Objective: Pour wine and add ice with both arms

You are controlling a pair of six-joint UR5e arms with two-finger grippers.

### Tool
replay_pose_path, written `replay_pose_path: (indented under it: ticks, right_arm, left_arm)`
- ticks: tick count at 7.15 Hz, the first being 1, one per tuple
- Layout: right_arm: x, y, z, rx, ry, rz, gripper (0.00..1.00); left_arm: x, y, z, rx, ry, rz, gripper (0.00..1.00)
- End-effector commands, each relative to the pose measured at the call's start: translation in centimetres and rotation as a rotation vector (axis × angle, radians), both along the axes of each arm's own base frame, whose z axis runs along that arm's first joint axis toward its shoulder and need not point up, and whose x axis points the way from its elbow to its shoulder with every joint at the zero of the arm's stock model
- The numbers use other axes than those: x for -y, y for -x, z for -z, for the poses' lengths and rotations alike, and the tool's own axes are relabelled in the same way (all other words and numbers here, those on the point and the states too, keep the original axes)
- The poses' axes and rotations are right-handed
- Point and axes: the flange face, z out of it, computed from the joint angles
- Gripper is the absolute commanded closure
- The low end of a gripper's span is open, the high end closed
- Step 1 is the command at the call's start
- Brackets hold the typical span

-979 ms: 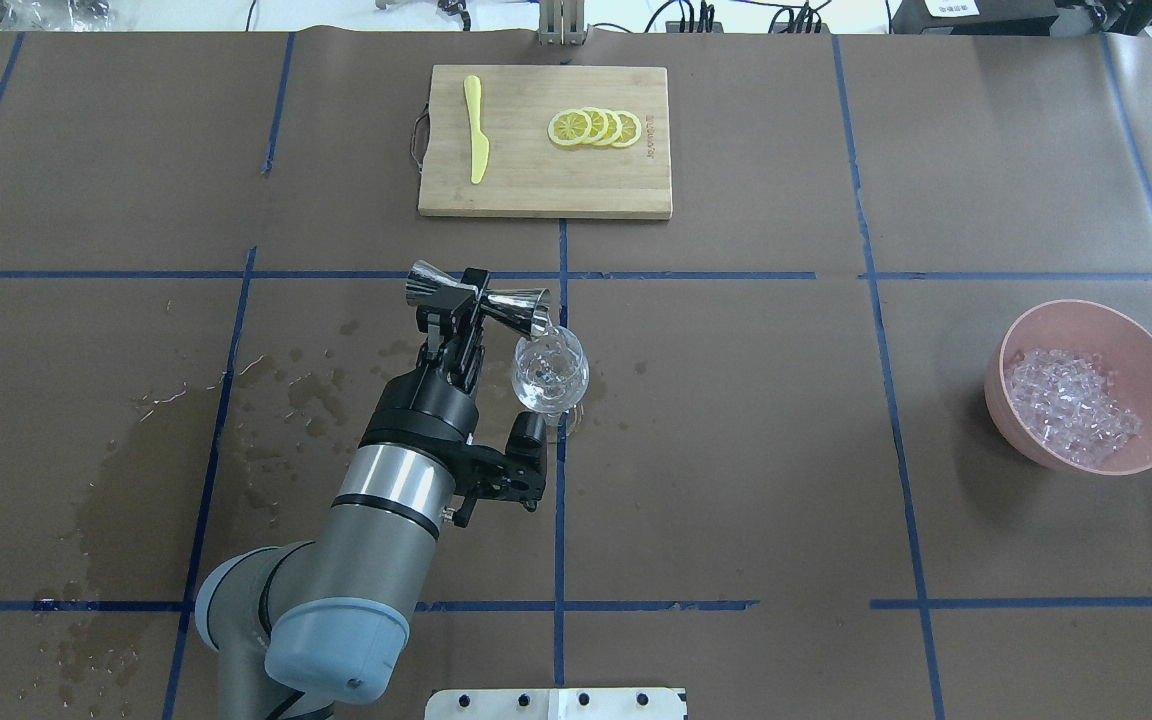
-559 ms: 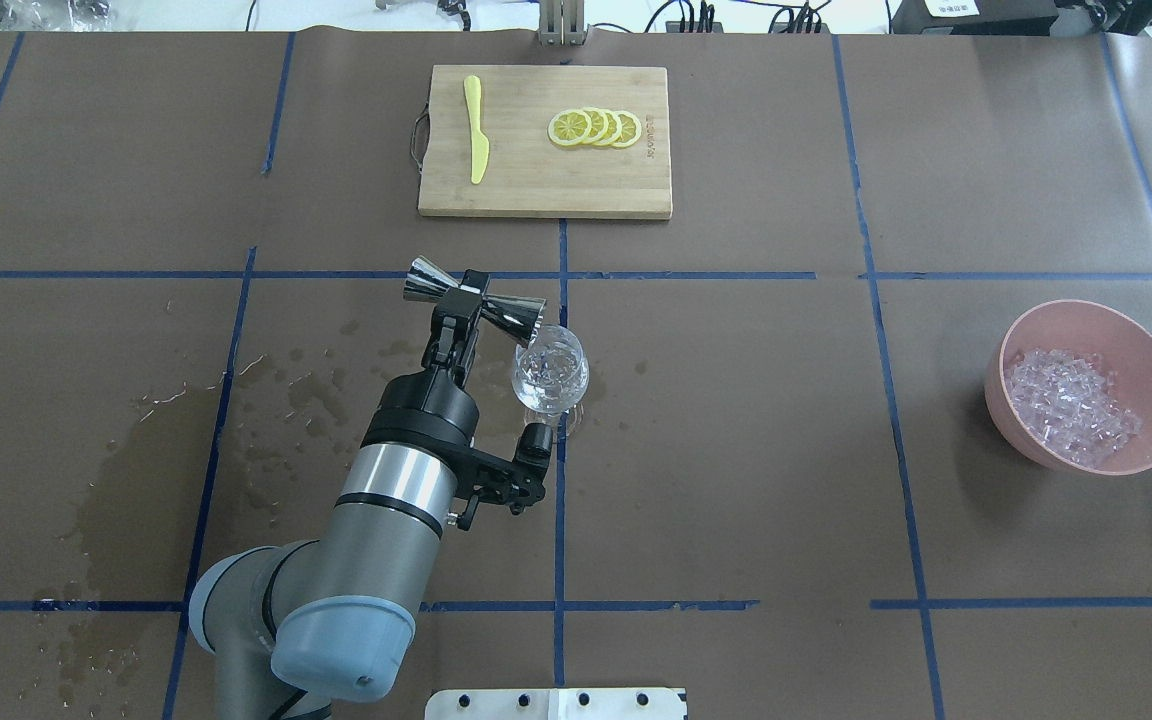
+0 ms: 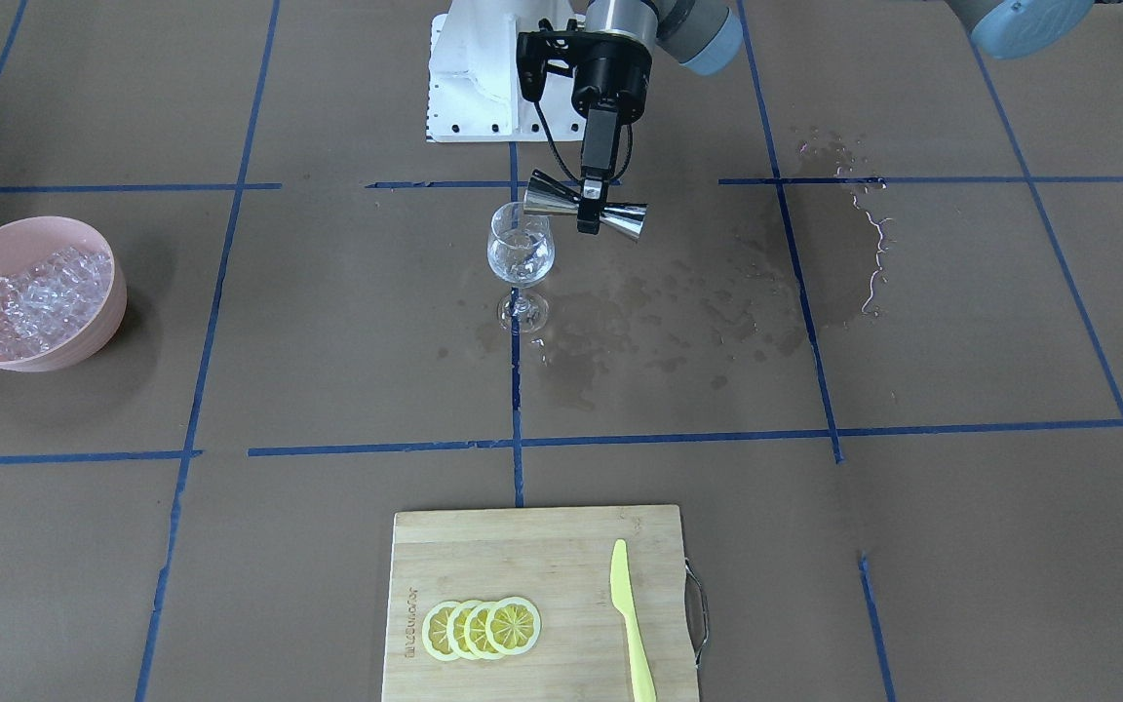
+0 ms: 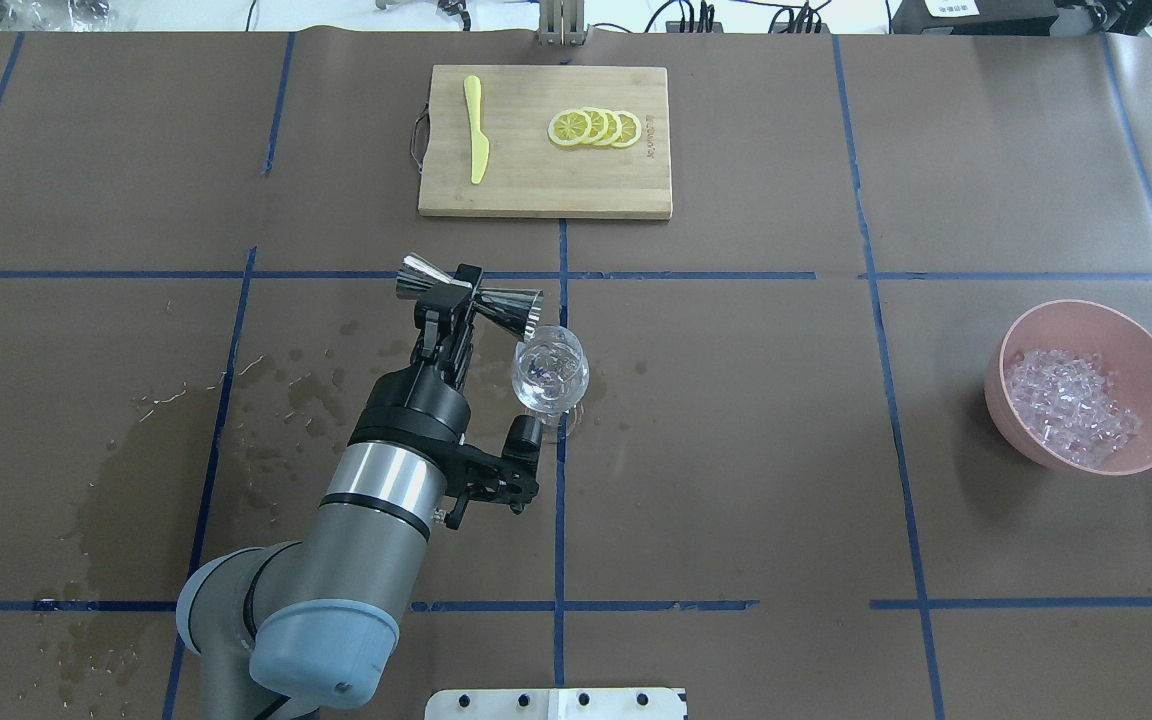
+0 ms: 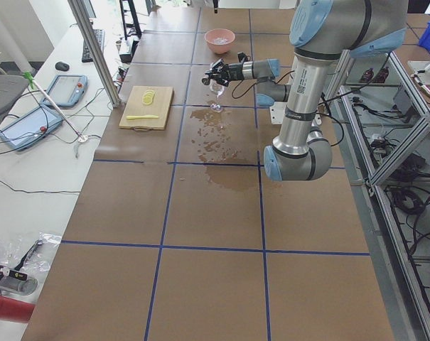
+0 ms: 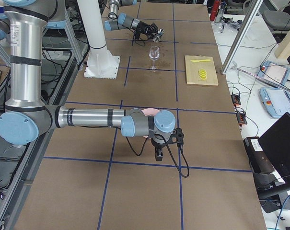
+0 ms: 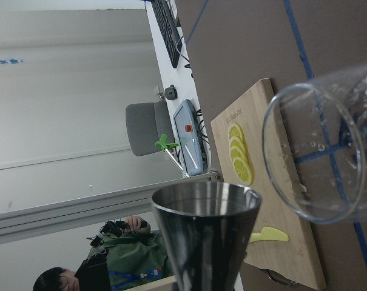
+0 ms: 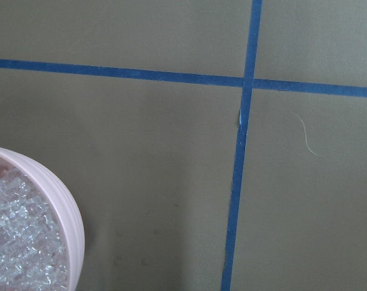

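Surroundings first: found bamboo cutting board (image 4: 536,190) at far table edge, carrying yellow plastic knife (image 4: 476,130) and row of overlapping lemon slices (image 4: 596,128). Noted pink bowl (image 4: 998,395) well off to robot's right, holding heap of ice (image 4: 1071,395). Logged wet stains (image 3: 620,322) on brown paper (image 4: 736,450) around foot of wine glass (image 4: 549,372) and out toward robot's left. Saw left gripper (image 4: 456,292) clamped on waist of steel jigger (image 4: 511,305), tipped on its side, one mouth close by glass rim. Made out small amount of wine (image 3: 521,261) in upright glass. Observed wrist camera mount (image 4: 506,470) covering part of glass foot from overhead, and right arm (image 6: 87,117) masking most of bowl in right side view. Could not tell jaw state of right gripper (image 6: 158,154). Against a second earlier: registered jigger drawn back slightly toward robot's left; found glass, bowl and board in unchanged places.
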Motion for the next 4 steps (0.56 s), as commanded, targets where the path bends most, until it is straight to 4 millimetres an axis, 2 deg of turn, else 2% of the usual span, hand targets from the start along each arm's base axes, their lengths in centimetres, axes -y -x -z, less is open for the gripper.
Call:
replay_pose_path:
  ticks: [1,2,4]
  right_arm:
    - [-0.03,-0.01,-0.26,-0.002,0.004,0.001,0.00]
    - [-0.03,-0.01,-0.26,-0.002,0.004,0.001,0.00]
    - [-0.04,0.01,-0.32,0.001,0.006,0.001,0.00]
  left_arm:
    - [-0.37,1.36,-2.63,-0.220,0.031,-0.001,1.00]
    - [-0.48,2.07,-2.60,-0.314,0.025,-0.003,1.00]
    - [-0.52,2.28,-3.06,-0.458,0.054,-0.006,1.00]
